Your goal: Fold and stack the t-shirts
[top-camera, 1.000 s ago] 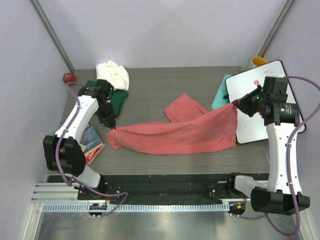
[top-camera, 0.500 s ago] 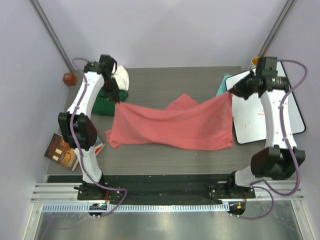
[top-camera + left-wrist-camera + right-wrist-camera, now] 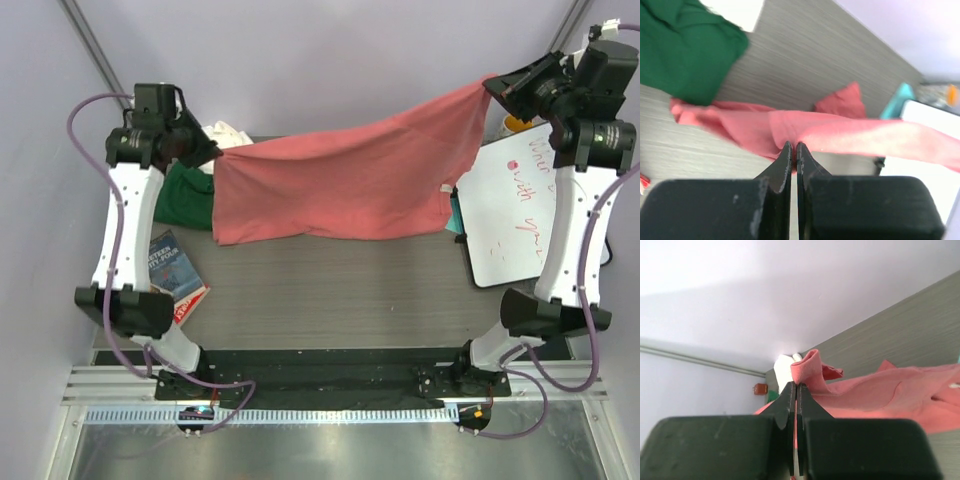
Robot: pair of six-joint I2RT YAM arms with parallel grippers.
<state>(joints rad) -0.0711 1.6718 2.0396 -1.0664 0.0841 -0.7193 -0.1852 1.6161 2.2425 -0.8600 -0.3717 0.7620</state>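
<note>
The salmon-pink t-shirt (image 3: 340, 185) hangs stretched in the air between both grippers, high over the back of the table. My left gripper (image 3: 213, 152) is shut on its left end, seen pinched in the left wrist view (image 3: 794, 146). My right gripper (image 3: 490, 86) is shut on its right end, a rolled edge of the pink t-shirt in the right wrist view (image 3: 807, 371). The dark green t-shirt (image 3: 185, 195) lies crumpled at the back left, also in the left wrist view (image 3: 685, 47). The cream-white t-shirt (image 3: 228, 135) lies behind it, mostly hidden.
A whiteboard (image 3: 515, 205) with pink marks lies at the right, a teal thing (image 3: 455, 215) at its left edge. A book (image 3: 170, 265) lies at the left front. A yellow cup (image 3: 515, 122) stands at the back right. A red object (image 3: 760, 388) sits at the far left wall.
Both grippers have risen and moved back, lifting the salmon-pink t-shirt off the table until it hangs spread between them. The book that showed outside the table's left edge half a second ago is hidden behind my left arm.
</note>
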